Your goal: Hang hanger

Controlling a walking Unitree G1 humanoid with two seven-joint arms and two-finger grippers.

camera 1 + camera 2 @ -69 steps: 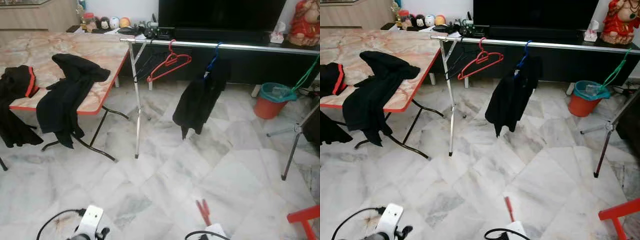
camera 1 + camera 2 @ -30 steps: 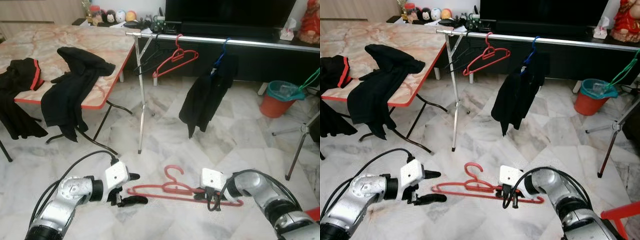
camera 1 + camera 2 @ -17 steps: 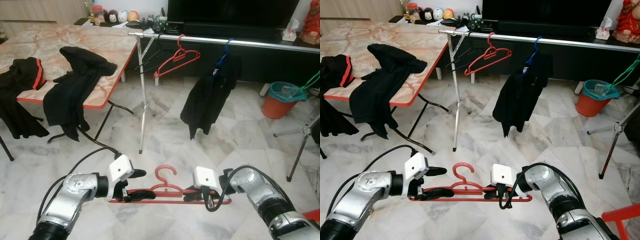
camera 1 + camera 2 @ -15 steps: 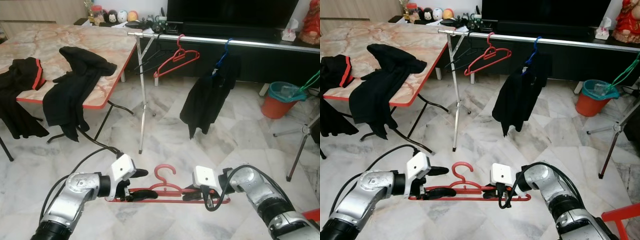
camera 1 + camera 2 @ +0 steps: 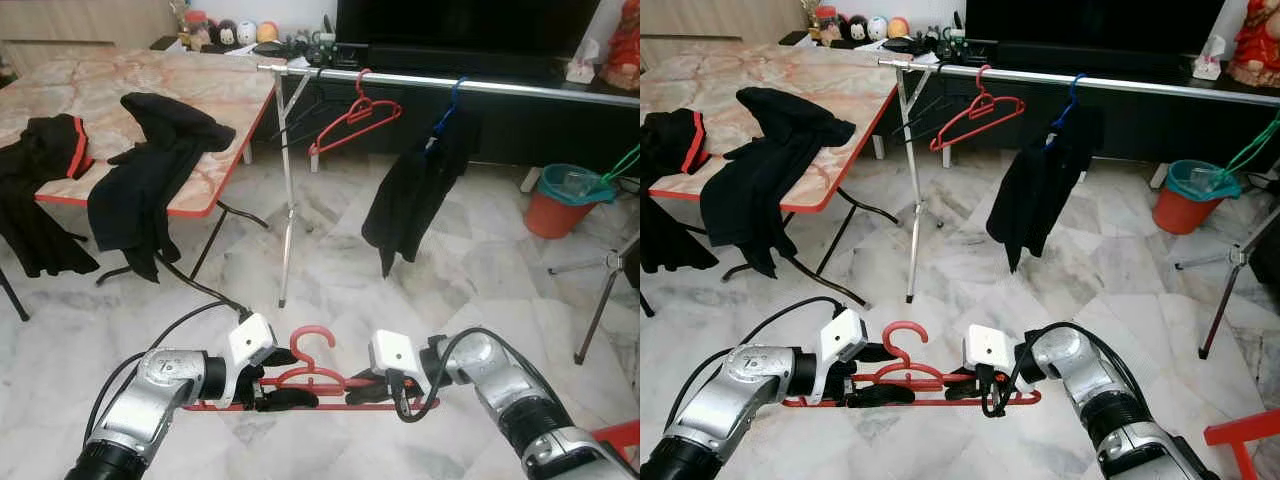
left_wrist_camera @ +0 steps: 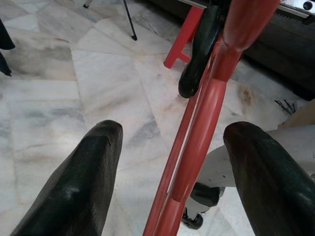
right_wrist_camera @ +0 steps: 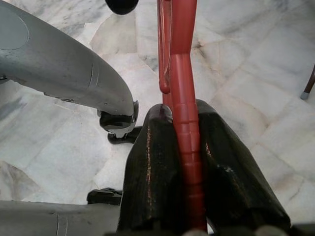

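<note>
The right gripper (image 5: 368,386) pinches the red hanger (image 5: 310,378) tight. In the right wrist view its two black fingers (image 7: 152,182) press on both sides of the red bar (image 7: 189,147). The hanger is held low in front of the robot, above the marble floor (image 5: 330,280), with its hook (image 5: 312,336) pointing up. Its long bar runs flat from the right gripper over to the left gripper (image 5: 282,378).

The left gripper sits at the other end of the hanger. Its fingers (image 6: 78,187) are spread wide apart, one on each side of the red bar (image 6: 197,147). They do not seem to touch it.

Far past both grippers stands a silver clothes rail (image 5: 450,84) on thin legs. Another red hanger (image 5: 352,112) hangs on it. Next to that one a black garment (image 5: 415,195) hangs from a blue hanger (image 5: 447,103).

Off to the left gripper's side is a folding table (image 5: 215,90) with a marble-look top and a red edge. Black clothes (image 5: 150,170) lie over its edge. Off to the right gripper's side, by the rail, an orange bin (image 5: 560,200) stands on the floor.
</note>
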